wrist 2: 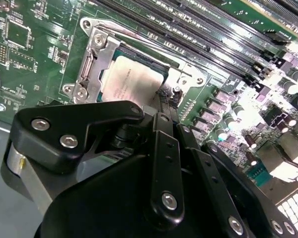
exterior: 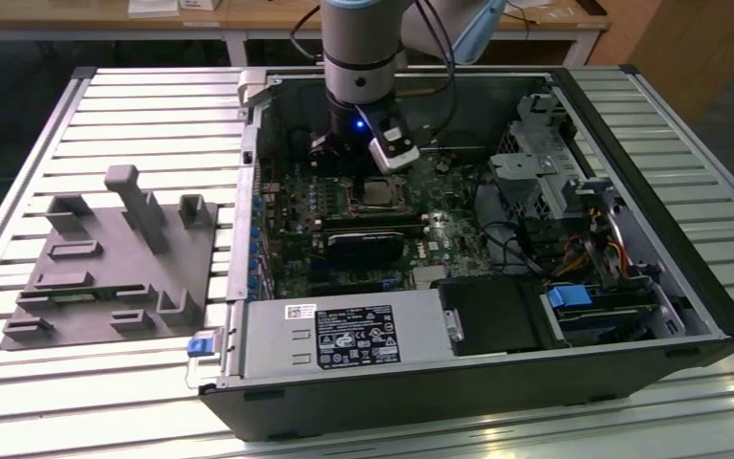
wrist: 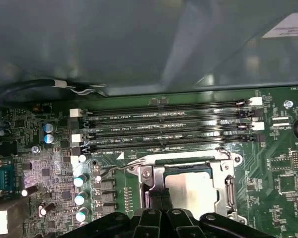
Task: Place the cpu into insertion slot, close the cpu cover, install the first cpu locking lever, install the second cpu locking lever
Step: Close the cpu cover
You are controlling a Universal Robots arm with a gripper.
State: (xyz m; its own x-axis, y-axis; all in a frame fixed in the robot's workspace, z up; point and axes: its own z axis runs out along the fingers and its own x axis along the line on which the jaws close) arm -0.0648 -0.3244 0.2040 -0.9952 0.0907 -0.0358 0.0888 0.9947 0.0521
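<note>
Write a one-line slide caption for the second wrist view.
The gripper at the edge of the cpu cover, the cpu showing through its window.

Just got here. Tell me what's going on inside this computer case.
A robot arm's gripper is down inside the open computer case, fingers together at the edge of the insertion slot. The cpu already lies in the slot, with the cpu cover folded down around it. What looks like a thin locking lever sticks out beside the socket.
</note>
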